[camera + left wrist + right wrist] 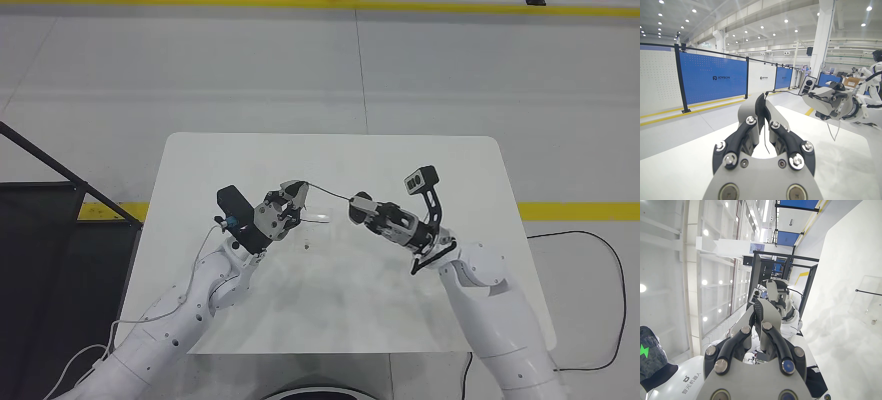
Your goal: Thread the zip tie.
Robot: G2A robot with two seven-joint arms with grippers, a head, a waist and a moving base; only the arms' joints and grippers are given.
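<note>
A thin black zip tie (325,190) stretches in the air between my two grippers above the middle of the white table (400,300). My left gripper (296,190) is shut on its head end. In the left wrist view the small head (766,93) sticks out at the fingertips of that gripper (763,98), a short tail hangs down between the pads, and the strap (783,91) runs across to my right gripper (807,96). The right gripper (358,203) (758,305) is shut on the strap's other end, facing the left gripper from a short distance.
A second black zip tie (866,292) lies on a clear plastic sheet (866,308) (318,216) on the table, below and between the grippers. Black railings and blue panels stand on the floor beyond the table's far edge.
</note>
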